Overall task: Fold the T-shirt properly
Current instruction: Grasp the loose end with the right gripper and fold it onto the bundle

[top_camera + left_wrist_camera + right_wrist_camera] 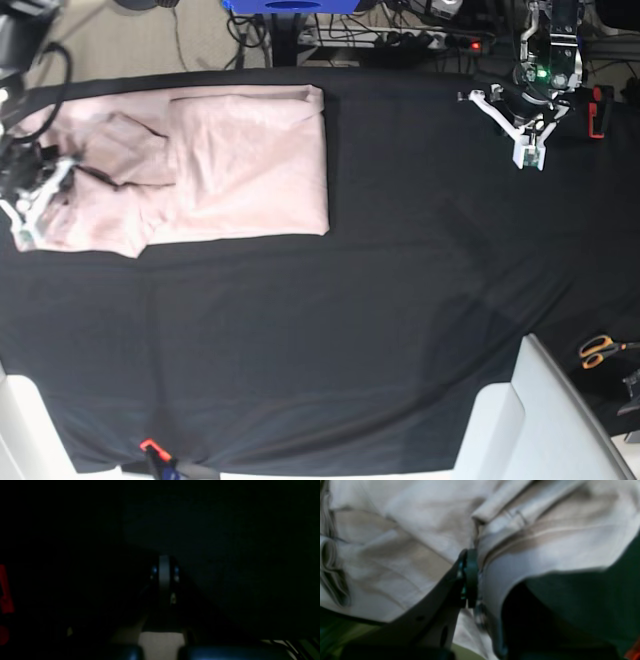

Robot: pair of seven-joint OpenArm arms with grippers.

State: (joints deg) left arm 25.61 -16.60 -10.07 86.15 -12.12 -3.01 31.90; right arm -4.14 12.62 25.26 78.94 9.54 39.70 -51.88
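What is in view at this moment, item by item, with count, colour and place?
T-shirt: one, pale pink, partly folded, far left part of the black cloth.
Black cloth: one, covers the table.
Scissors: one pair, orange handles, right edge of the base view.
Clamp: one, orange-tipped, near edge of the cloth.
Power strip: one, pale, floor beyond the table.
Right pincer: shut on the T-shirt, at its left end.
Left pincer: shut, over bare cloth, far right.

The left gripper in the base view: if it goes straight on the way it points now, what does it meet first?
Most likely the black cloth. The left gripper points down toward bare cloth, far from the T-shirt; nothing shows between them, though depth is unclear.
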